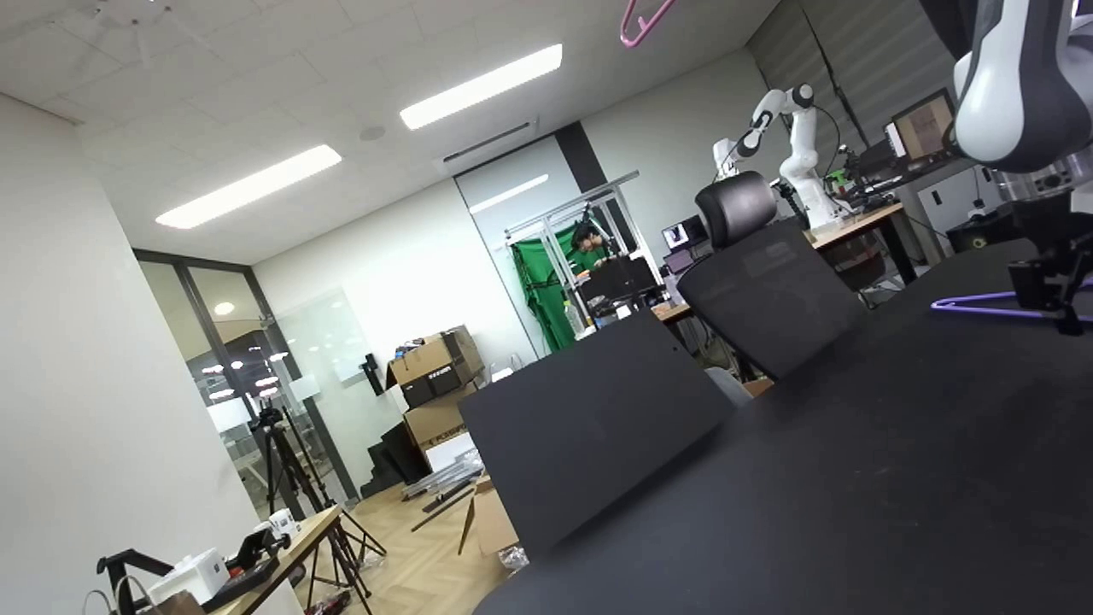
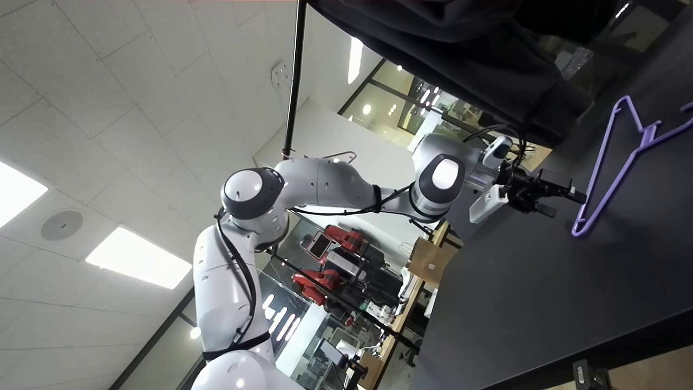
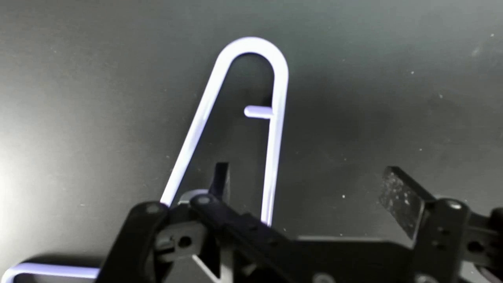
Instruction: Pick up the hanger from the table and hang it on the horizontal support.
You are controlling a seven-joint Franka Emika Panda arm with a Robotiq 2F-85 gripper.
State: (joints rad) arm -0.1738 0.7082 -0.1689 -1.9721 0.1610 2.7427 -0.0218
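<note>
The violet-purple hanger lies flat on the black table (image 2: 541,303) and shows in both exterior views (image 1: 990,312) (image 2: 616,182). In the wrist view, its rounded corner and two rods (image 3: 274,145) show, with lower parts hidden behind the gripper. My gripper is open and empty, close above that corner, in both exterior views (image 1: 1052,299) (image 2: 562,203). In the wrist view (image 3: 306,181), one finger appears between the two rods and one rod runs between the fingers. I cannot tell whether the fingertips are level with it. A black pole (image 2: 295,81) appears to be the support.
A pink hanger (image 2: 342,153) hangs at the pole; part of it shows at the top of an exterior view (image 1: 645,26). Black cloth (image 2: 460,54) hangs beyond the table. A black panel (image 1: 598,418) and a chair (image 1: 768,290) stand along the table's edge.
</note>
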